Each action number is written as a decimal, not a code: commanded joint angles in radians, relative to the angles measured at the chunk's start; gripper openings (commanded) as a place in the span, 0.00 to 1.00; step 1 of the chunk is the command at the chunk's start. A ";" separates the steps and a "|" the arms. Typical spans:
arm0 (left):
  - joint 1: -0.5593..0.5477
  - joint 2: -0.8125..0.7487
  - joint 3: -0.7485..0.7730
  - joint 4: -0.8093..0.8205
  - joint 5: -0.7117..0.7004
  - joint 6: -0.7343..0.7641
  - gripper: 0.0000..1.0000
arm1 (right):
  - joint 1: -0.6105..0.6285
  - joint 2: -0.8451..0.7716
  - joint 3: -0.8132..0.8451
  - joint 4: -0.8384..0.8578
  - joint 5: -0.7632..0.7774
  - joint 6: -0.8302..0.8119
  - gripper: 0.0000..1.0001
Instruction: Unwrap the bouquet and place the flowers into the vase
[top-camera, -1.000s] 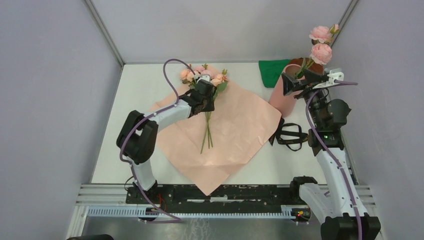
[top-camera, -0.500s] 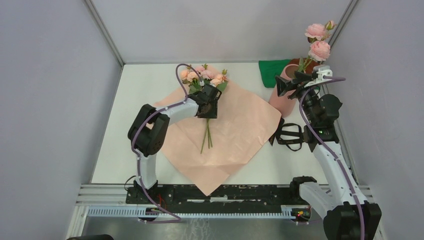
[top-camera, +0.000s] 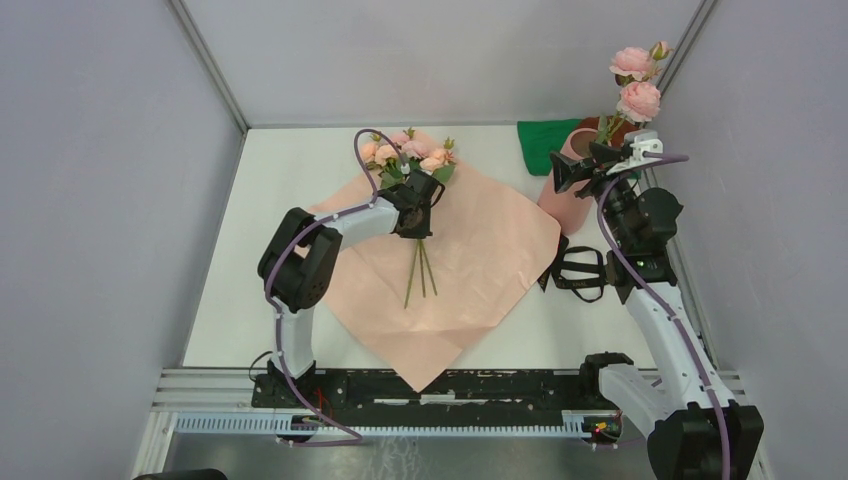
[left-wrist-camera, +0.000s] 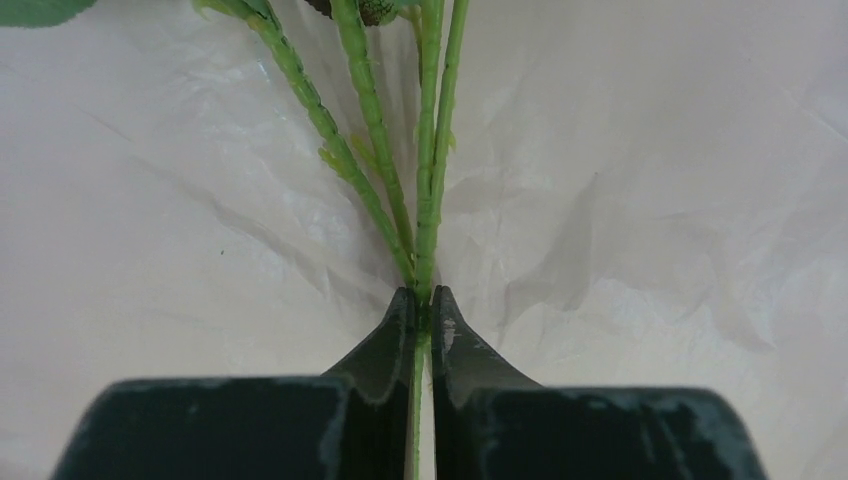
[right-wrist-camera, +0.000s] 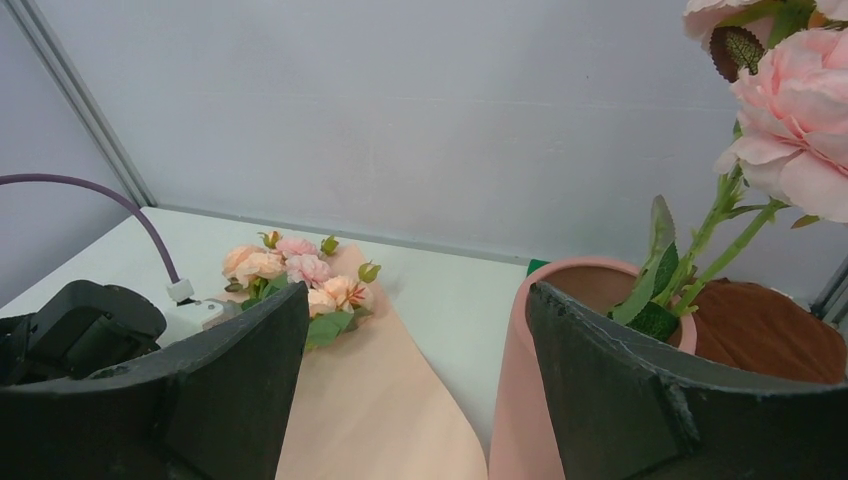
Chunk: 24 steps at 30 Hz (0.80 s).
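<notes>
Newly closed, left jaws pinch the flowers (left-wrist-camera: 427, 200).

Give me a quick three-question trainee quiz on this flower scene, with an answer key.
1. True or false: the left gripper is shut on green stems.
2. The pink paper is: A rolled into a cone, B spread out on the table, C crumpled into a ball.
3. Fill in: the ___ gripper stands open by the vase.
Key: 1 true; 2 B; 3 right gripper.
</notes>
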 joint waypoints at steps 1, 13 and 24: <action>-0.008 -0.005 0.030 -0.003 -0.038 0.008 0.02 | 0.005 0.011 0.005 0.025 0.009 -0.005 0.86; -0.045 -0.174 -0.027 0.043 -0.120 -0.001 0.02 | 0.053 0.052 0.010 0.030 -0.004 -0.023 0.87; -0.059 -0.279 -0.048 0.052 -0.124 -0.008 0.02 | 0.118 0.101 0.040 0.010 -0.001 -0.044 0.87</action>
